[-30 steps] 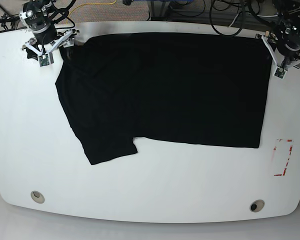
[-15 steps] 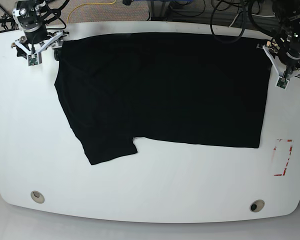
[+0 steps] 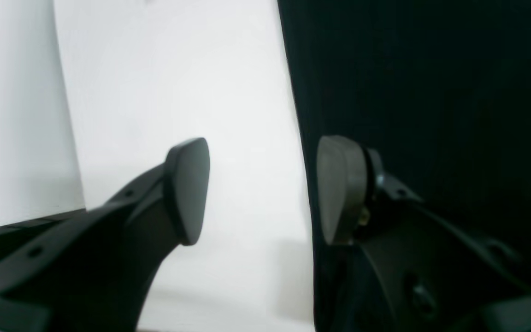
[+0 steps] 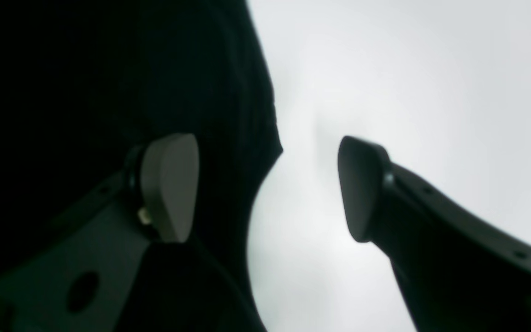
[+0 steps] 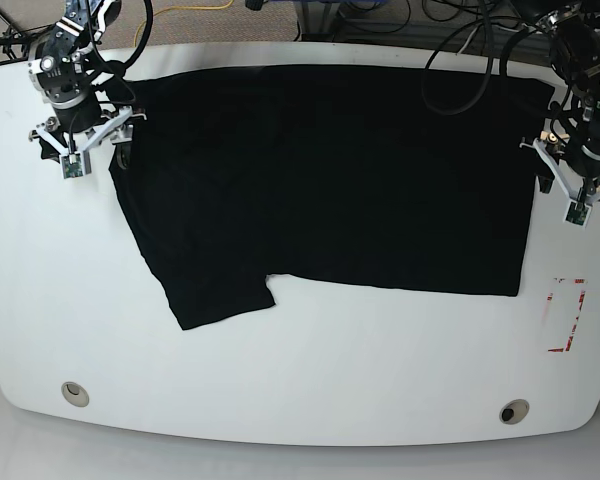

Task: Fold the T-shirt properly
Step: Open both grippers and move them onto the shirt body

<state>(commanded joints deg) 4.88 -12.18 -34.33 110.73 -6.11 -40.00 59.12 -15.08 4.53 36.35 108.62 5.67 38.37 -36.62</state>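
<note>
The plain black short-sleeved fabric T-shirt is lying spread flat across the far half of the white oval table, one sleeve pointing toward the near left corner in the base view. The left gripper is hanging over the shirt's side edge with its jaws spread wide, one dark pad above bare table and the other above black cloth, pinching nothing. The right gripper is hovering at the opposite side of the shirt, likewise straddling the fabric edge with fingers parted and empty.
</note>
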